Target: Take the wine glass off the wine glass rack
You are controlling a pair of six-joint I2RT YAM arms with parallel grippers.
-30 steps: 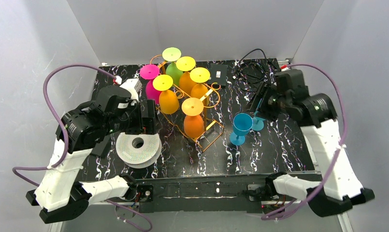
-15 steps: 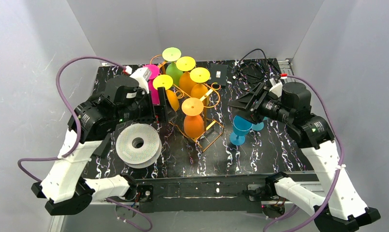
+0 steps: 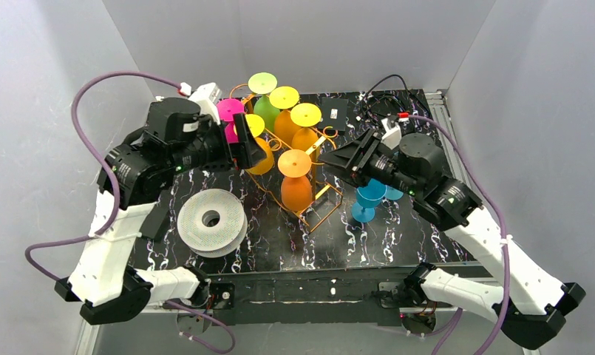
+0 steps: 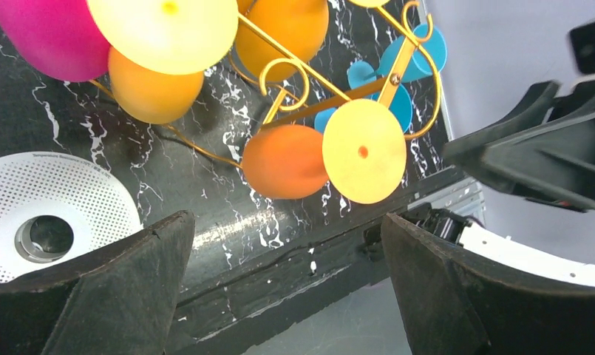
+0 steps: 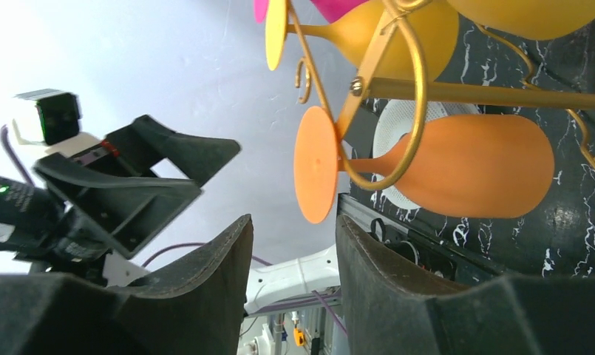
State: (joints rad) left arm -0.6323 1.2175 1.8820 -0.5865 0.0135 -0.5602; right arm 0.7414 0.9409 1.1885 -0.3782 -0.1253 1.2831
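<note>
Nearest, left of the rack, a white spool lay flat on the table; right of the rack, blue glasses stood upright; at the rack's near end hung the orange glass, bowl down, its foot caught in a curled loop on top; this looked to be the glass to take. The right gripper hovered just right of the rack, level with that glass, fingers parted and holding nothing; the orange foot sat just beyond its fingertips in the wrist view. The left gripper hung at the rack's left side, spread wide and empty. The step in hand seemed to be the right arm's approach; done well, the fingers would pass either side of the stem under the foot, clear of the wire, close gently, then draw the glass out along the loop's open end rather than pull straight up; the neighbouring glasses hung close and could be knocked. Behind the rack lay a black box with a small pale label; no writing could be read anywhere.
</note>
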